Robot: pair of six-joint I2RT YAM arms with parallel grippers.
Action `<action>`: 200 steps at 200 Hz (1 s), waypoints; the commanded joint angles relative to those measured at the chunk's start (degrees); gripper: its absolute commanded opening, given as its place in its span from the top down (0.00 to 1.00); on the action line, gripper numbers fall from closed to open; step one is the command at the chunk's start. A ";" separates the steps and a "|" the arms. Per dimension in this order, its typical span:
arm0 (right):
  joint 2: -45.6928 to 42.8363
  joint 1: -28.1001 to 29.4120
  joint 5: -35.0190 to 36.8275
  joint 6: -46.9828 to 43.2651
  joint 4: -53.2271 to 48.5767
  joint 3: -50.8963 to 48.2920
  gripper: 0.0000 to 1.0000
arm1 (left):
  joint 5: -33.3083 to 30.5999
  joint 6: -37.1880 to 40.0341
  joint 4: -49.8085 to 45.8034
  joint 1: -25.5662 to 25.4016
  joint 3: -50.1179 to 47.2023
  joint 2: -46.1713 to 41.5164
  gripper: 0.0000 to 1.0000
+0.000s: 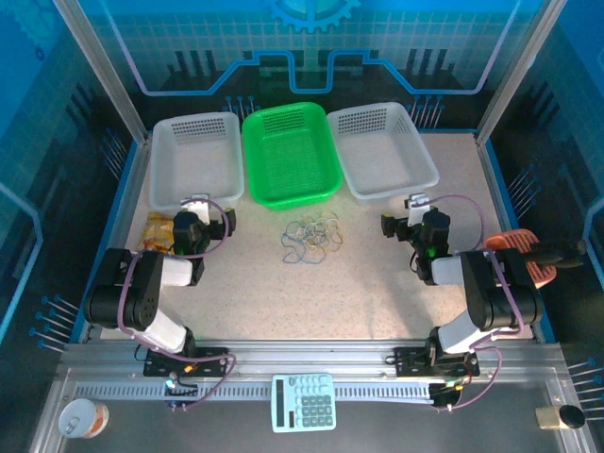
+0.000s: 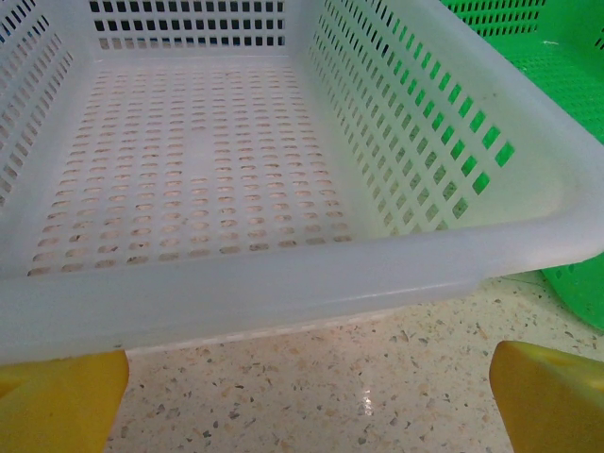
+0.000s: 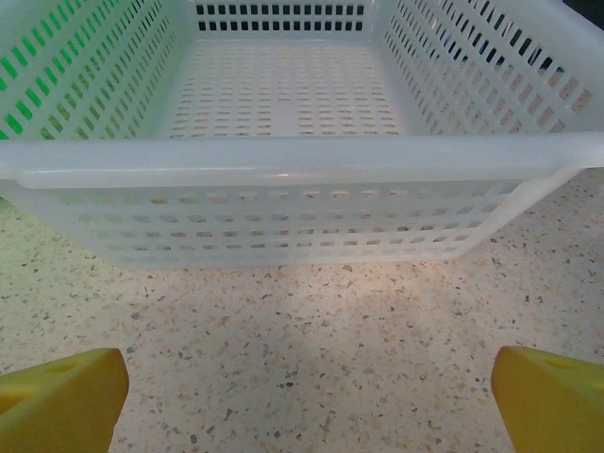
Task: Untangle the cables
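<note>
Looking out from the near edge, I see a calculator lying on the rail between the two arm bases. Beyond it, the cables sit as a small heap of thin curling loops on the speckled table, roughly midway between the arms. My left gripper is at about 9 o'clock from the heap and well apart from it. My right gripper is at about 3 o'clock, also well apart. Both are spread wide: in the left wrist view the yellow fingers sit at opposite lower corners with bare table between them, and the right wrist view shows its fingers the same way. A snack packet lies at 8 o'clock from the left gripper. At 12 o'clock from the cables stands the green basket. The left white basket is close ahead of the left gripper, and the right white basket is ahead of the right one.
</note>
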 commanded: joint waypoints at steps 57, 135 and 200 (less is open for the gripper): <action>-9.79 3.71 7.03 -2.21 -2.54 -1.25 0.00 | -1.21 0.21 -8.25 -0.92 -0.61 -14.19 0.01; -29.05 2.27 9.47 24.49 -45.99 13.56 0.00 | -1.32 -12.15 -29.07 -2.25 9.19 -29.10 0.01; -14.69 2.35 -0.46 29.74 -68.94 42.03 0.01 | -2.36 -29.17 -56.44 -7.35 28.31 -26.99 0.01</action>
